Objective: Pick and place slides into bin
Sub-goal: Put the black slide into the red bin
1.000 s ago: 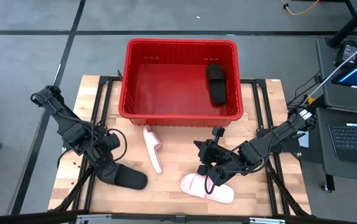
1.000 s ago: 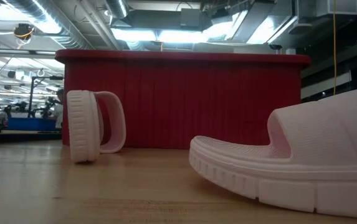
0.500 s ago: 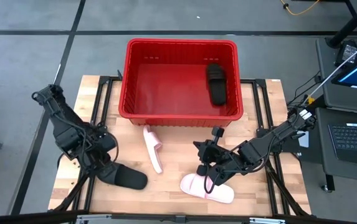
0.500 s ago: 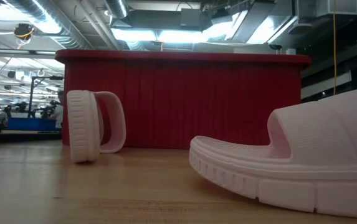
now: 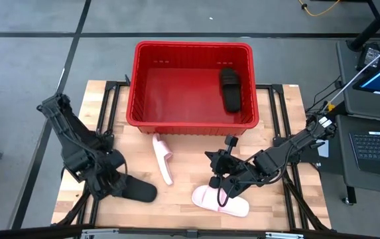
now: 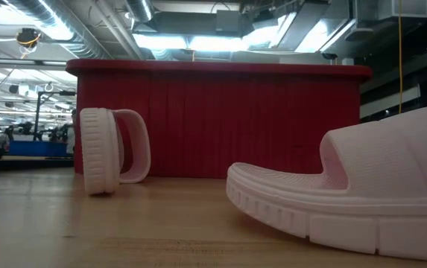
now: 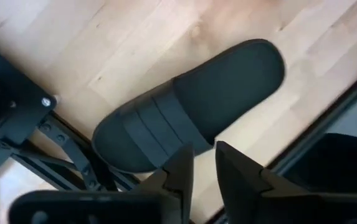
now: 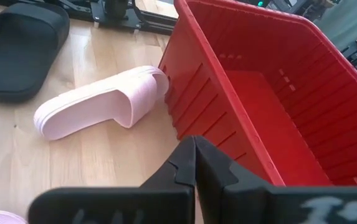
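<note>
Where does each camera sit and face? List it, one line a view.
High: overhead, straight down on bin, left tool, right tool.
Low: tabletop height, level toward the bin; no arm shows.
Left wrist: above a black slide, past its parted fingers.
Right wrist: facing the bin, past its shut fingers.
Shared: low and right wrist both show the tipped pink slide.

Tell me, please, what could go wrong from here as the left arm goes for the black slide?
The left hand hovers at the edge of the black slide, fingers nearly closed, so it may pinch only the sole's rim and slip. That slide lies near the table's front-left edge; a nudge could push it askew. The pink slide stands on its side beside the bin and could topple if an arm brushes it.
</note>
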Controlling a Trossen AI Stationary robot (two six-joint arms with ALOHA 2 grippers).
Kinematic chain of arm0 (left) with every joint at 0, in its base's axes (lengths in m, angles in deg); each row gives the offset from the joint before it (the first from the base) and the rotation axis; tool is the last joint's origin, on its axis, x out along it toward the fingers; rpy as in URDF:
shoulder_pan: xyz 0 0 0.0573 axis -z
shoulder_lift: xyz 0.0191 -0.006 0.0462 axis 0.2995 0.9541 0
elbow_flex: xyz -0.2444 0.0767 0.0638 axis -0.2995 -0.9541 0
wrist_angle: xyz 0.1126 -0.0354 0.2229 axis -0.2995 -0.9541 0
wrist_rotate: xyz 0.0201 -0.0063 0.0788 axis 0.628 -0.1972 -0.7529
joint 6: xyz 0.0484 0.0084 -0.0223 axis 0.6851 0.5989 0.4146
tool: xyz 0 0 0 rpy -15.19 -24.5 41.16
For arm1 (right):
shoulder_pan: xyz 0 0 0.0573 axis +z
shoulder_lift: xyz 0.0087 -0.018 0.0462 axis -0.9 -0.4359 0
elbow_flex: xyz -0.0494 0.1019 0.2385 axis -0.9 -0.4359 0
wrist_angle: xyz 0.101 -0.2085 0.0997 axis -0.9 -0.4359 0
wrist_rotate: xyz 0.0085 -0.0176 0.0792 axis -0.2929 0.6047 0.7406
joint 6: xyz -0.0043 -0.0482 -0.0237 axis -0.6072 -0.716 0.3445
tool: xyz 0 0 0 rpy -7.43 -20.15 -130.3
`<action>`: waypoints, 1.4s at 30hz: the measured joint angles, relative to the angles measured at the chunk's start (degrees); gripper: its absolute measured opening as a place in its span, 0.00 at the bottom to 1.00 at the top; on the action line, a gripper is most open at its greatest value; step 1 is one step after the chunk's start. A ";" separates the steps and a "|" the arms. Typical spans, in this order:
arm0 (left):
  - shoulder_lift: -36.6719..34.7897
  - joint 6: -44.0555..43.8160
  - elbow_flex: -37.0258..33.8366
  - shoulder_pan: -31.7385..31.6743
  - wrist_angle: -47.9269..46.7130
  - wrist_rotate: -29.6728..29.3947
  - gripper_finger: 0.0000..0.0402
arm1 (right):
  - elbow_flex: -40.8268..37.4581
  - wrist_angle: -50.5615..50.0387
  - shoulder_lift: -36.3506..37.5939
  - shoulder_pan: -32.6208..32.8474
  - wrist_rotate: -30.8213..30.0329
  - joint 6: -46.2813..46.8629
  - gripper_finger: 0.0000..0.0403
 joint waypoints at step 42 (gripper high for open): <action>24.21 -10.87 0.00 0.31 4.21 8.59 0.36 | 0.00 0.32 0.00 0.00 0.04 0.27 0.01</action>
